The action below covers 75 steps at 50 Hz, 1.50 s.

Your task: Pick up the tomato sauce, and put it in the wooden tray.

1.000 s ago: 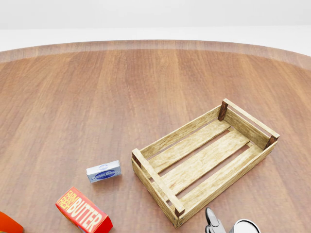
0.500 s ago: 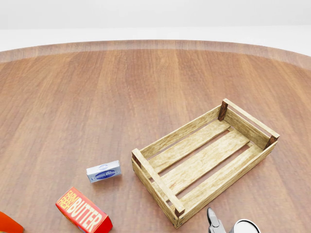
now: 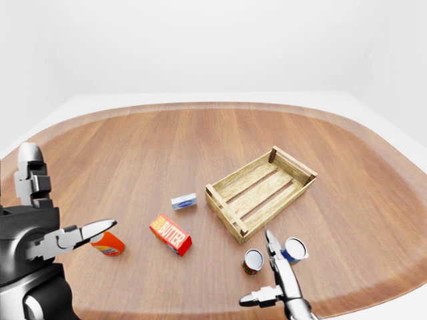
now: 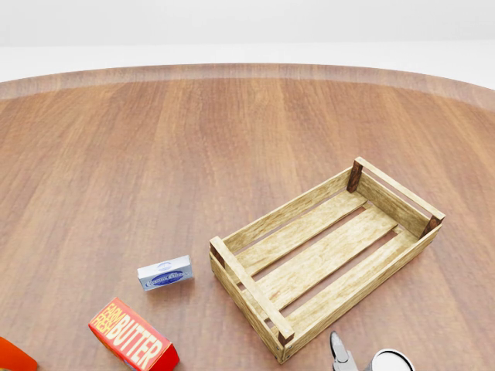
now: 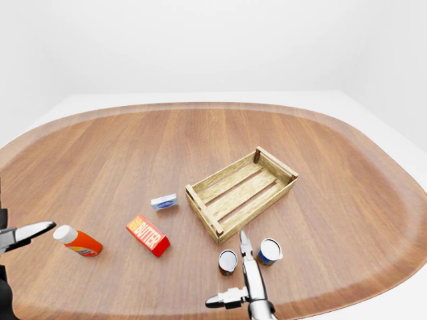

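Note:
The tomato sauce (image 3: pixel 253 261) is a small can with a red and green label, standing upright near the table's bottom edge, below the wooden tray (image 3: pixel 291 195). The slatted tray holds nothing. My right hand (image 3: pixel 265 270) is open at the bottom of the left-eye view. One finger (image 3: pixel 272 245) points up between the tomato sauce and a blue-labelled can (image 3: pixel 293 250), touching neither. My left hand (image 3: pixel 77 223) is open at the far left, with a fingertip (image 3: pixel 101 229) just above an orange bottle (image 5: pixel 79 241) that stands upright.
A red butter box (image 3: pixel 171 234) and a small blue-and-white box (image 3: pixel 184 201) lie left of the tray. The round wooden table (image 3: pixel 167 147) has a raised rim and a white floor around it.
In the head view my right fingertip has slid slightly right and down at the bottom edge. The objects have not moved.

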### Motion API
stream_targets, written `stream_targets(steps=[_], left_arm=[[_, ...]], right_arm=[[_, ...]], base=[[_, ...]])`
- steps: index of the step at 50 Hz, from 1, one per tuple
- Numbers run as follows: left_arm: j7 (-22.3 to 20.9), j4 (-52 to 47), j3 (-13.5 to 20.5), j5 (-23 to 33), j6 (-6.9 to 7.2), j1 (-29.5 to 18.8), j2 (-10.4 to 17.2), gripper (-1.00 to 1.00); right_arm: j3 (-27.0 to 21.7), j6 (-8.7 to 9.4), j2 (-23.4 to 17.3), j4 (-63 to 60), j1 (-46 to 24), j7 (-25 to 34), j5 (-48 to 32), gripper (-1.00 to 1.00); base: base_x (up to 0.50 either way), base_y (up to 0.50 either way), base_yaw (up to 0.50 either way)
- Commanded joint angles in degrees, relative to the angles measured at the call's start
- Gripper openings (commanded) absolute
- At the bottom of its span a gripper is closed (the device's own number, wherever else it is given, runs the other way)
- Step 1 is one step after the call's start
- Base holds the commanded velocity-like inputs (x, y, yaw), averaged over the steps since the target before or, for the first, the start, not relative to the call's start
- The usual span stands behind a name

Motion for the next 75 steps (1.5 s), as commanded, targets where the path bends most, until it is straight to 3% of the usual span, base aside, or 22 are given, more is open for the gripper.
stream_targets(steps=[1,75], left_arm=[[-0.03,-0.12,0.22,-0.18,0.0,0.06,-0.01,0.92],[-0.27,-0.01,-0.5,0.57,0.0,0.19,-0.33,0.92]], right_arm=[[0.08,0.0,-0.01,1.04,-0.49,-0.59,-0.56,1.0],[-1.48,0.0,1.45,7.9,-4.38,0.76,-1.08,1.0]], base=[[0.0,0.0,0.0],[0.0,0.0,0.0]])
